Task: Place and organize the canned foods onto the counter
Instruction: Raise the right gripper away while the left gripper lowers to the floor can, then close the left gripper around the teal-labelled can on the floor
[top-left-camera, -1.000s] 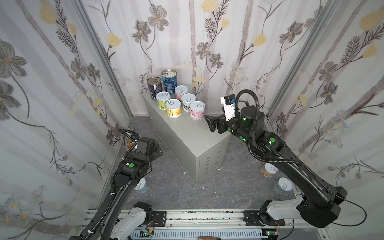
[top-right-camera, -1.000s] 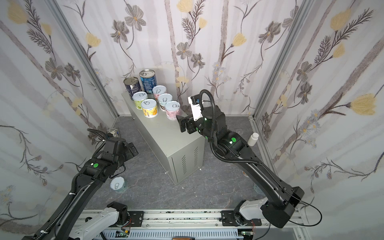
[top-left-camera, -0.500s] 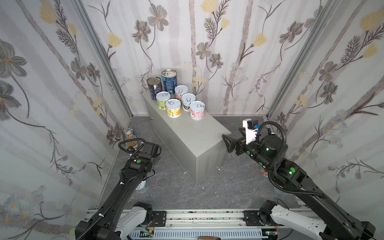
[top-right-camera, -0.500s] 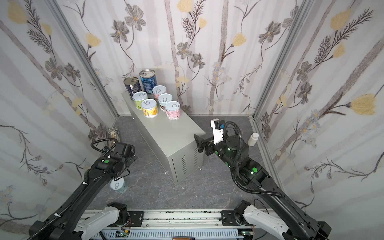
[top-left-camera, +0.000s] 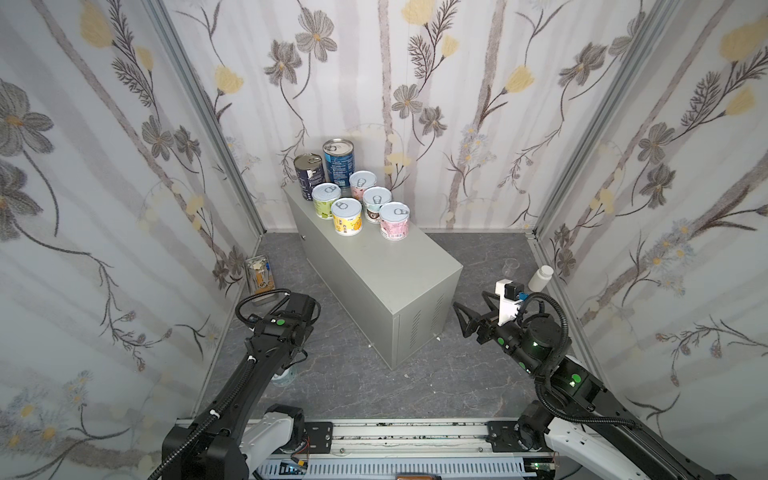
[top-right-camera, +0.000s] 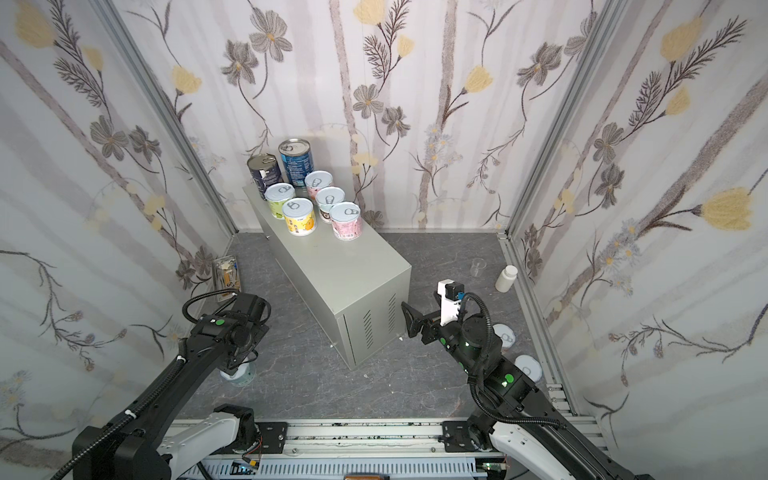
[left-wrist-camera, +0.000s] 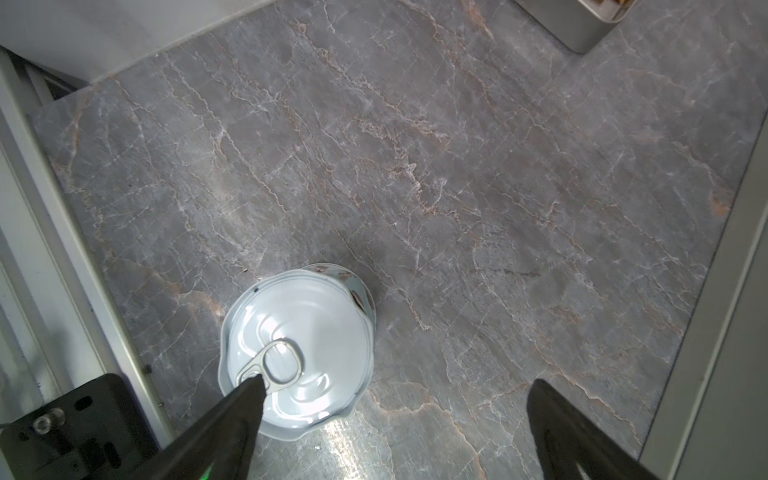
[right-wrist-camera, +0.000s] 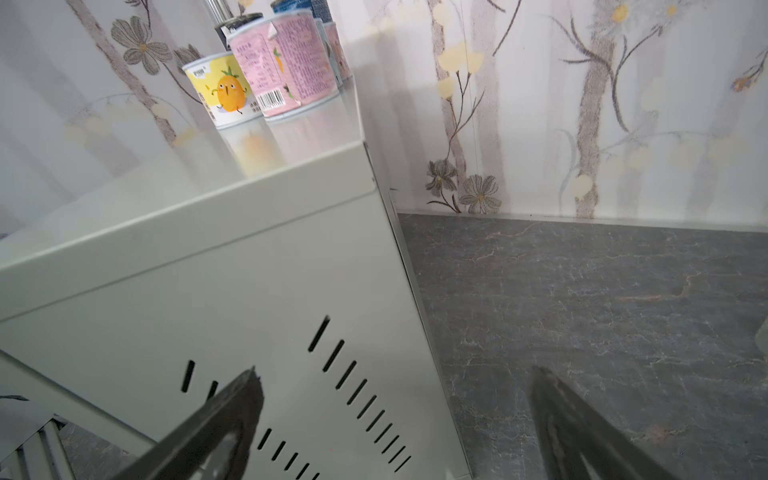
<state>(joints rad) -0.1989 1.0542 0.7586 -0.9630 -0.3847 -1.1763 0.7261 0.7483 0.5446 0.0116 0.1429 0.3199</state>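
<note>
7 cans (top-left-camera: 353, 195): grouped at the table's (top-left-camera: 399, 270) far end, unchanged.
Right pincer (right-wrist-camera: 395, 374): spread, empty; has dropped from the tabletop to beside the vented end.
Left pincer (left-wrist-camera: 397, 384): spread; has lowered over 1 can (left-wrist-camera: 297, 353) on the floor (left-wrist-camera: 457, 166), a finger above its lid.
2 more cans (top-right-camera: 505, 336): on the floor, apart from the table.

Staged robot test booth: floral-papered panels (top-left-camera: 457, 83) in aluminium framing (top-left-camera: 203, 108).
</note>
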